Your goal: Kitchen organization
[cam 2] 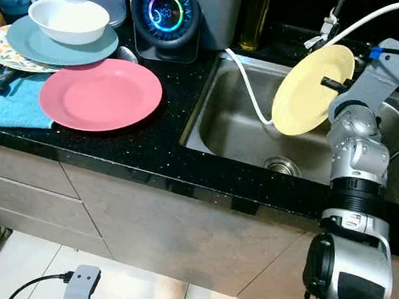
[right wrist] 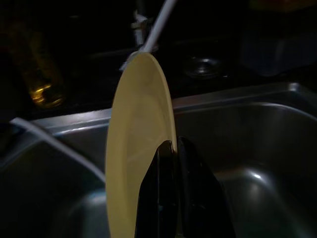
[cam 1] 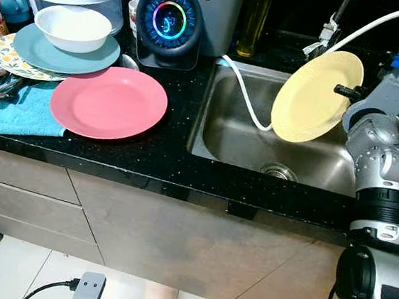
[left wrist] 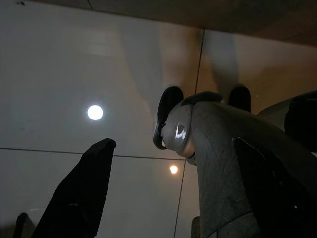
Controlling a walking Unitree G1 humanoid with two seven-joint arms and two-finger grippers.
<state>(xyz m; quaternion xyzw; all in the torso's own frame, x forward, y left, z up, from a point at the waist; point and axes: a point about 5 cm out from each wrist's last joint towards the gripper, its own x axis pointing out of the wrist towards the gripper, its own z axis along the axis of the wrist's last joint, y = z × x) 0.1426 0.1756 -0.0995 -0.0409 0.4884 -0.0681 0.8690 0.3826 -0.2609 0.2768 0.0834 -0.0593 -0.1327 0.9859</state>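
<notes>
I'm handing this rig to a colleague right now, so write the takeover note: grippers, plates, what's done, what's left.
Right gripper: shut on the yellow plate, held on edge above the steel sink.
Left gripper: idle, hanging low over the floor.
On the counter: pink plate; beside it, a white bowl on a blue plate on a patterned plate.
Done: yellow plate lifted.
Left: set it down.
</notes>
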